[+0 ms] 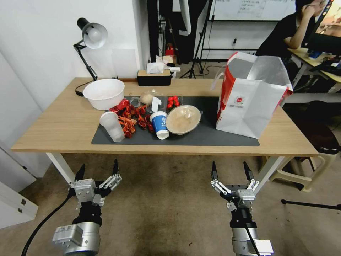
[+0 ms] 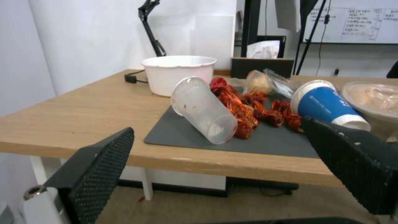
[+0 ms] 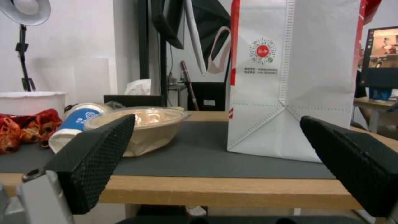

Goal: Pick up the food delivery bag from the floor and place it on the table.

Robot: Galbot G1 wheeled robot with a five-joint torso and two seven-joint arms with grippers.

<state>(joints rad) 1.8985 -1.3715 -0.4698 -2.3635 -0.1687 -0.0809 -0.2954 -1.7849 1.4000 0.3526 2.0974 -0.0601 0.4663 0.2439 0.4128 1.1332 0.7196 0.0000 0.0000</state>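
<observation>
Your large white paper food delivery bag (image 1: 248, 96) with red side panels and silver foil lining stands upright on the long light-wood table (image 1: 64, 121), its base partly on the dark grey mat (image 1: 213, 137) and partly on bare wood at the table's right end. Its mouth is open and a small round red logo faces you.

Your right gripper (image 1: 230, 170) hangs in front of the table's near edge, a little higher than the tabletop and above the mottled grey-brown floor (image 1: 167, 209). Its jaws are spread wide and hold nothing. From the right wrist view, the bag (image 3: 290, 77) sits ahead of the jaws, nearer the one finger, well apart from both fingertips (image 3: 99, 155). A round clear-lidded bowl of beige food (image 3: 145, 127) lies ahead of the other finger.

Your left gripper (image 1: 97, 170) hangs at a similar height in front of the table's left half, jaws also wide and empty. Ahead of these jaws, a clear plastic cup (image 2: 203, 110) lies tipped on its side on the mat, with red cooked crayfish (image 2: 248, 109) just behind it, a blue and white paper cup (image 2: 327, 104) lying near one finger, and a white plastic bowl (image 2: 178, 73) farther back.
</observation>
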